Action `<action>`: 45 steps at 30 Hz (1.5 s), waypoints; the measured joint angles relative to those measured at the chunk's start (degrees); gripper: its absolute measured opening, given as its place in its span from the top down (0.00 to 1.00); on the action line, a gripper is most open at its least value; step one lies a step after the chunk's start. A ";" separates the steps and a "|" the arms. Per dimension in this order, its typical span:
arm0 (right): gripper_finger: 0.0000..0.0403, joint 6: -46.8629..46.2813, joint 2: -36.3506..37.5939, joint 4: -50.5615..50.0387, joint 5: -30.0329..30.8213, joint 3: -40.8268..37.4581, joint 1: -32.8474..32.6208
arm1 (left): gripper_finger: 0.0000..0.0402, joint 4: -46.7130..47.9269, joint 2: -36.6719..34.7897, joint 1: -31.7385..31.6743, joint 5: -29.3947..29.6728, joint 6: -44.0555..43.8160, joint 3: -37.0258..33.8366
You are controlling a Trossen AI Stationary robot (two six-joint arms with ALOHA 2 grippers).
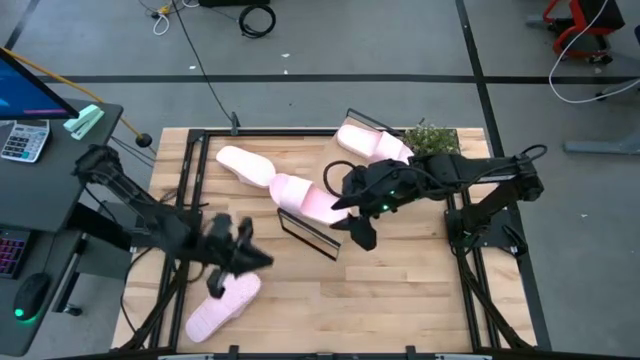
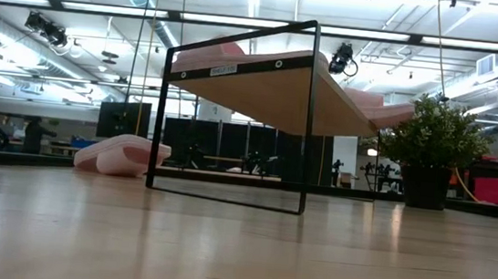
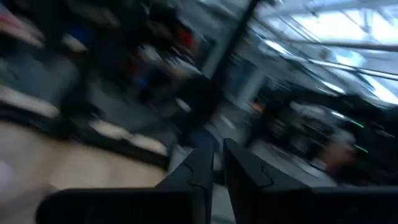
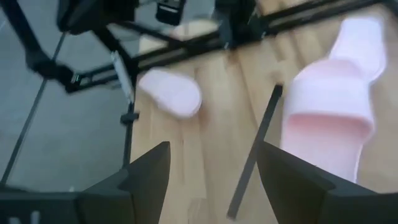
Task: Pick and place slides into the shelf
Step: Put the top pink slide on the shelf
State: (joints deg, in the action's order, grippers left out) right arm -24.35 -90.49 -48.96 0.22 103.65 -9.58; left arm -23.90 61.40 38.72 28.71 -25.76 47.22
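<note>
The slides, four pale pink foam sandals each with one wide strap, lay scattered over the light butcher-block table (image 1: 400,290): one (image 1: 222,307) at the near left corner, one (image 1: 243,165) toward the far left, one (image 1: 304,198) on the tilted light-wood board of the small black wire-frame shelf (image 1: 312,238), and one (image 1: 372,143) at the far edge beside a small green potted plant (image 1: 432,139). The left gripper (image 1: 262,259) hung over the near-left slide with its two dark fingers (image 3: 239,169) pressed nearly together, only a thin slit between them, and nothing pinched there. The right gripper (image 4: 213,171) hovered over the shelf with its fingers spread wide, holding nothing; past them lay the strap of the shelf's slide (image 4: 329,112), a thin black frame bar, and another slide (image 4: 170,91) farther off. Whether the left fingers touched the near slide could not be told, since the arm blurred in the high view and the left wrist view was smeared. In the low view the shelf (image 2: 255,81) stood tilted, the slide on it mostly hidden by the board, and another slide was cut off at the left edge.
</note>
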 joint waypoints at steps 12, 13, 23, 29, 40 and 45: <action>0.39 -0.14 0.12 5.98 5.31 -0.02 0.20 | 0.84 0.32 -7.65 -2.02 4.63 10.47 0.00; 0.39 -0.14 0.11 5.94 5.63 -0.02 0.20 | 0.83 0.34 -7.74 -2.03 4.69 10.58 0.00; 0.39 -1.60 0.08 7.14 6.27 -0.02 0.20 | 0.83 3.89 -7.84 -2.01 4.69 10.56 0.00; 0.39 -2.30 0.06 7.13 6.26 -0.02 0.20 | 0.77 8.19 -7.84 -2.01 4.69 9.69 0.00; 0.39 -2.67 0.06 7.07 6.24 -0.02 0.20 | 0.70 9.15 -7.82 -2.01 4.69 9.49 0.00; 0.39 -2.71 0.06 7.07 6.22 -0.02 0.20 | 0.68 9.60 -7.83 -2.01 6.11 10.90 0.00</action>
State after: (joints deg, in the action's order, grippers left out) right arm -27.07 -90.43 -41.89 6.44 103.63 -9.39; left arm -14.30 53.57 36.71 34.83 -14.87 47.22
